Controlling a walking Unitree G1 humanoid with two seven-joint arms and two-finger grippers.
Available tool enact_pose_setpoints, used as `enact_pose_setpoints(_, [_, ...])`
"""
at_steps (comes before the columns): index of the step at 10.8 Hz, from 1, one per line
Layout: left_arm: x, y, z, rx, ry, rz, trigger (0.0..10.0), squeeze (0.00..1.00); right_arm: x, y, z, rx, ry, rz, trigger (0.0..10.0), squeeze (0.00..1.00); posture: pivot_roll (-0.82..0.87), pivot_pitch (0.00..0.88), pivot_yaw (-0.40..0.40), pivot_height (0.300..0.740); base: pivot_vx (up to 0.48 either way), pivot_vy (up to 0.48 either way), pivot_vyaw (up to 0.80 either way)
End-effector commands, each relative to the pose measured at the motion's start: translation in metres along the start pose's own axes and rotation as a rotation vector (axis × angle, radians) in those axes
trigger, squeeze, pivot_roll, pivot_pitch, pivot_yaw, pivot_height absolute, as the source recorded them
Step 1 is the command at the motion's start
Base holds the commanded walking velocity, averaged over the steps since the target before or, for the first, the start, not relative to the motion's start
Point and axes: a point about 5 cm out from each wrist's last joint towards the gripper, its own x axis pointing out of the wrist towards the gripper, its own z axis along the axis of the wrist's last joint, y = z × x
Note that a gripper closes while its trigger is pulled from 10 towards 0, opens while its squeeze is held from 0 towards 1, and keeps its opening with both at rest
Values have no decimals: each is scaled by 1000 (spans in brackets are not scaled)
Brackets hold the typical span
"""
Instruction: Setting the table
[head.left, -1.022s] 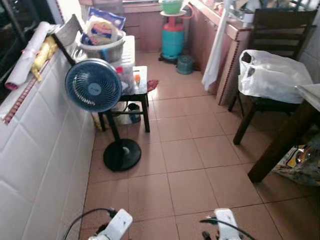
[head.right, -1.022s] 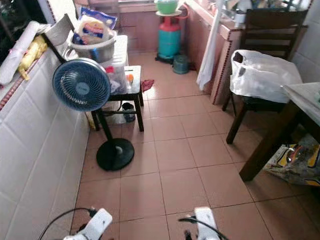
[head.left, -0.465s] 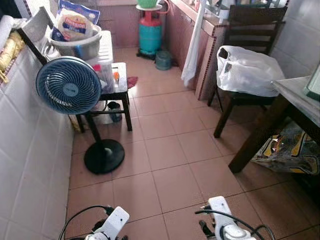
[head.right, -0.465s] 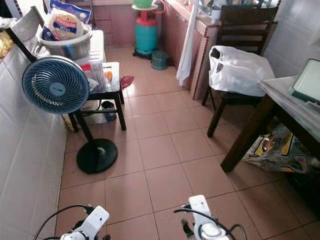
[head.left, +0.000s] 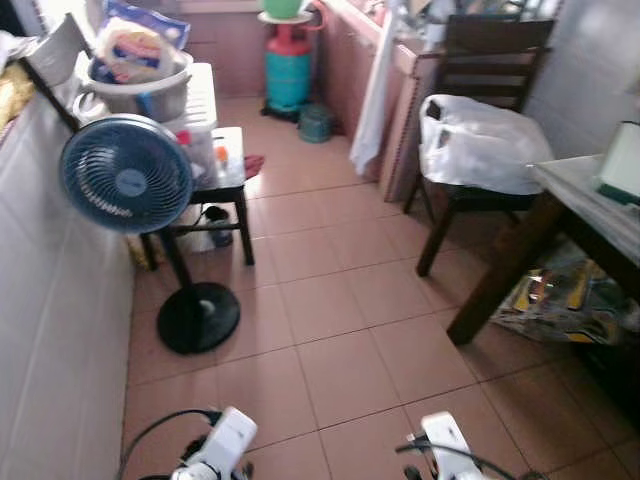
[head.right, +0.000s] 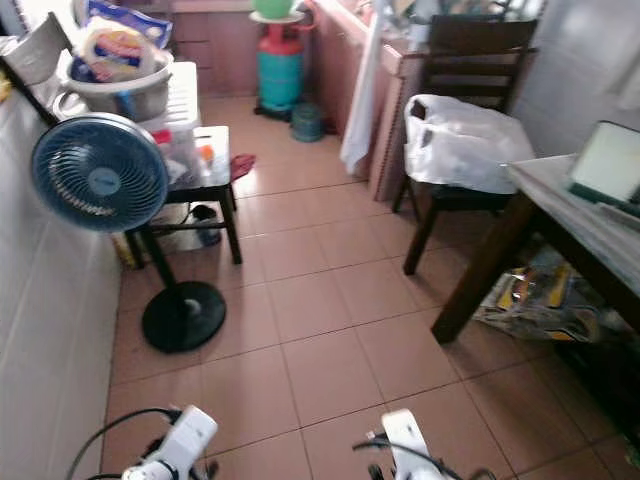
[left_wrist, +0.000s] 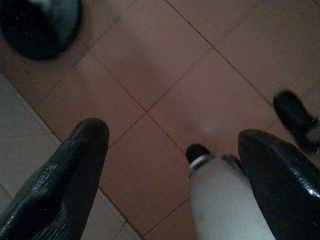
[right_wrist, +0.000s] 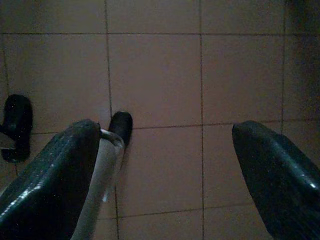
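Note:
A wooden dining table with a pale top stands at the right edge. On it lies a flat white board with a green rim, partly cut off by the frame. Both arms hang low at the bottom of the eye views, the left wrist and the right wrist. In the left wrist view my left gripper is open above the brown floor tiles and holds nothing. My right gripper is open too, over bare tiles.
A blue standing fan with a black round base stands by the white tiled wall on the left. Behind it is a small black table with a metal bowl. A dark chair carries a white plastic bag. Bags lie under the dining table.
The whole view has swung to the right and tilted, bringing more of the dining table and its board into sight. Both arms still hang low with open grippers.

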Motion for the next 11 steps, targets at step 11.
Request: enact_pose_setpoints(11, [-15, 69, 130, -306, -600, 198, 10000, 0, -6, 3, 131, 155, -470, 62, 10000, 0, 132, 0, -35, 740, 0, 0, -194])
